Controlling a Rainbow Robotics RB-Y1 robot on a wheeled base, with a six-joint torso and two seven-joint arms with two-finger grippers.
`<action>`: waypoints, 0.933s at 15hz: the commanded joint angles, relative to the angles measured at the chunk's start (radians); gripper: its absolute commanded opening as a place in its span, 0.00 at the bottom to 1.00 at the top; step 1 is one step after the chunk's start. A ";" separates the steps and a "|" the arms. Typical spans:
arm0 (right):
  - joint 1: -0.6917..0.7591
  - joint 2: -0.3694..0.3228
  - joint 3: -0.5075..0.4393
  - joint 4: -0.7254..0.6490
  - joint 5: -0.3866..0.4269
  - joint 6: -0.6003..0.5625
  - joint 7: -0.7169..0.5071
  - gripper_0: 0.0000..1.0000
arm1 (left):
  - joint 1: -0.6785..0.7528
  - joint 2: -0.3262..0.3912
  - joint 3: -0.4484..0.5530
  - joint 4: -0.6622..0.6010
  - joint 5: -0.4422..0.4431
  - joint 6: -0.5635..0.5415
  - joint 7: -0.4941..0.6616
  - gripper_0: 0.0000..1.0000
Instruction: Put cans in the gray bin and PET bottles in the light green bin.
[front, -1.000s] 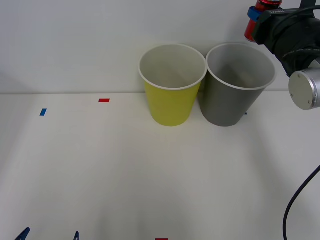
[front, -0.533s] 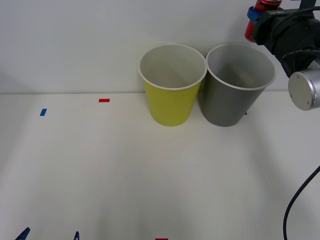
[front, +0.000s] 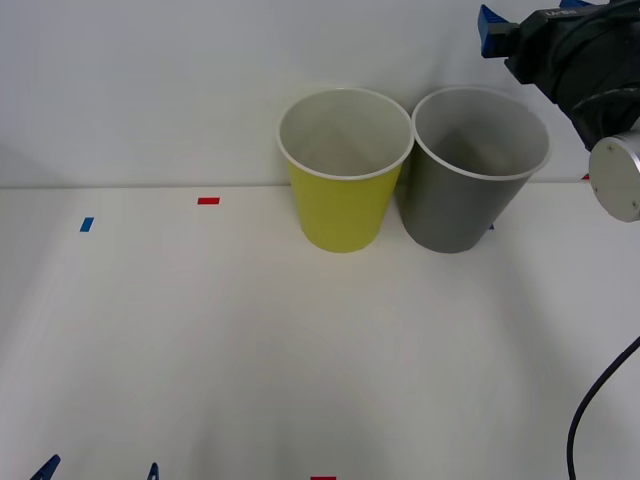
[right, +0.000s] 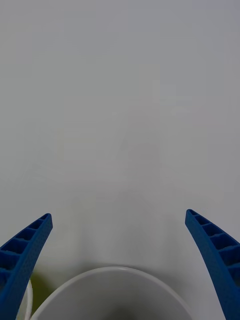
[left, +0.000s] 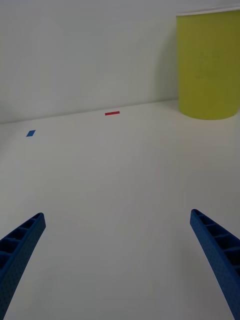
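Gray bin (front: 470, 200) sits touching the light green bin (front: 343, 195) at the table's (front: 250, 340) far edge, both upright. My right gripper (right: 120, 265) hangs above the gray rim, fingers wide apart, nothing between them. Left gripper (left: 117, 260) is low over bare table, fingers spread too.

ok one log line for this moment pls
right claw: open, empty, above gray bin | left claw: open, low over table | light green bin: upright beside gray
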 joint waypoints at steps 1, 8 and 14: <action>0.008 -0.002 -0.011 -0.025 0.001 0.007 -0.014 0.89 | 0.000 0.000 0.000 0.000 0.000 0.000 0.000 1.00; 0.007 -0.002 -0.017 -0.025 0.000 0.007 -0.009 1.00 | 0.000 0.000 0.000 0.000 0.000 0.000 0.000 1.00; 0.135 -0.002 -0.056 -0.181 0.001 0.007 -0.015 1.00 | 0.000 0.000 0.000 0.000 0.000 0.000 0.000 1.00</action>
